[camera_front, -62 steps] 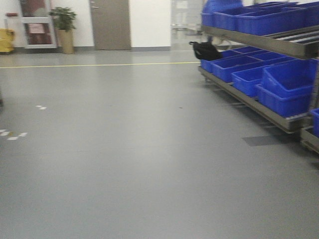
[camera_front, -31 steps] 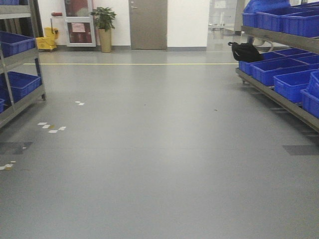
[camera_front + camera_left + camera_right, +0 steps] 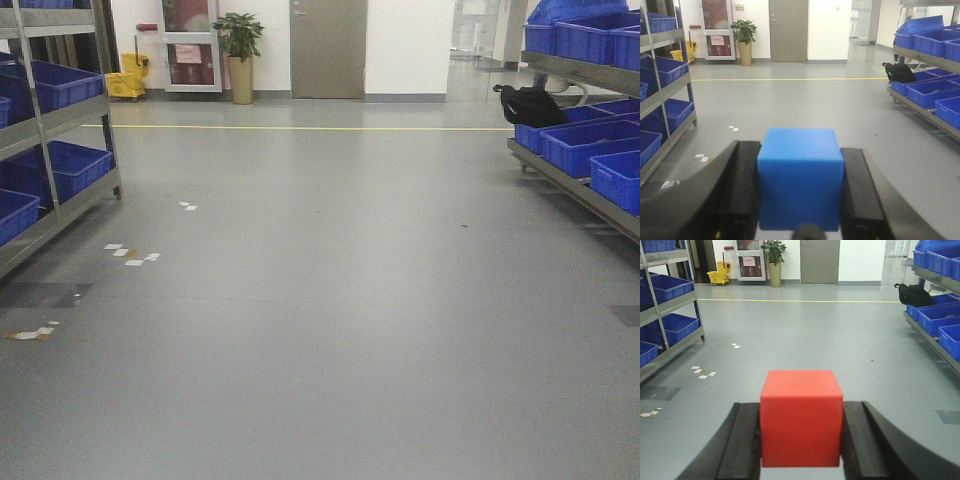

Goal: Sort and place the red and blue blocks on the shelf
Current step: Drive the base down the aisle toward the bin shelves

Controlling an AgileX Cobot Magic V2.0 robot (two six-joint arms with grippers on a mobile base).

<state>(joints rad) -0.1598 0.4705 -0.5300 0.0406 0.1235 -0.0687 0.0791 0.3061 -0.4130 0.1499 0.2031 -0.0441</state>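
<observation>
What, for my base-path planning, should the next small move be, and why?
Probably turn the base toward a grey metal rack: left gripper clamps the matte mid-blue cube, right gripper the matte red cube, yet both racks flank the aisle and only grey floor lies ahead.

The left jaws press the blue block (image 3: 801, 180) from both sides. Beyond the block stretches grey floor (image 3: 805, 105). Left of the block stands a shelf (image 3: 684, 75) with bins (image 3: 667, 72); far behind the block, a door (image 3: 788, 30) and plant (image 3: 744, 35).
</observation>
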